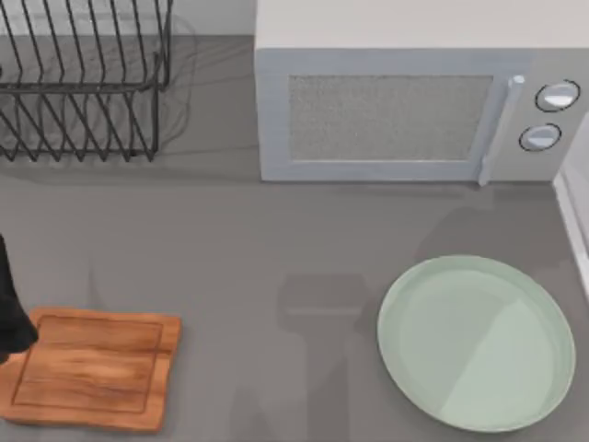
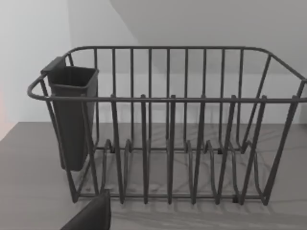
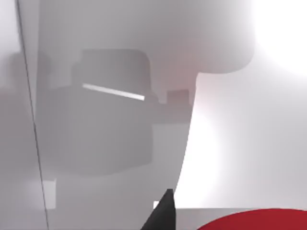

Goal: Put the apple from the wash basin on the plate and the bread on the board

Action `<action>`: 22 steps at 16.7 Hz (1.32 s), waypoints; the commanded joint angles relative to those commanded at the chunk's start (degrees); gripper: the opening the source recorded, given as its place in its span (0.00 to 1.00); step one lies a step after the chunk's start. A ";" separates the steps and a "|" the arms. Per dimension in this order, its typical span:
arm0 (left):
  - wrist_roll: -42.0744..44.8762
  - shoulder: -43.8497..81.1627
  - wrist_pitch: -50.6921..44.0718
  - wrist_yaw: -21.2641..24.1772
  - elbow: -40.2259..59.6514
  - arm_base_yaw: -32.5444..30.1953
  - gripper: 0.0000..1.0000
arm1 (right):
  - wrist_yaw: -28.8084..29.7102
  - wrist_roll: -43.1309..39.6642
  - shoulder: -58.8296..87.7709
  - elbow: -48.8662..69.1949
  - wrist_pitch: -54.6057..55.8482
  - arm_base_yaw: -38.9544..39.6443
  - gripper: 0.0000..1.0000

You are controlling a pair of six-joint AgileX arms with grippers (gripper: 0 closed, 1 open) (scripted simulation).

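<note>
The apple shows as a bright red curve low in the right wrist view, against the white inside of the wash basin. A dark part of my right gripper sits close beside the apple, apart from it. On the table's right lies the pale green plate, with nothing on it. The brown wooden board lies bare at the front left. A dark part of my left arm hangs at the left edge, just above the board. My left gripper faces the dish rack. The bread is out of view.
A black wire dish rack with a dark utensil cup stands at the back left. A grey microwave stands at the back centre and right. The basin's white rim runs along the right edge.
</note>
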 joint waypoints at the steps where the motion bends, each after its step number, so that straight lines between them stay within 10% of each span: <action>1: 0.00 0.00 0.00 0.00 0.00 0.00 1.00 | 0.06 0.33 -0.56 0.15 -0.18 0.24 0.00; 22: 0.00 0.00 0.00 0.00 0.00 0.00 1.00 | 0.85 40.69 -26.30 -16.19 -15.07 40.29 0.00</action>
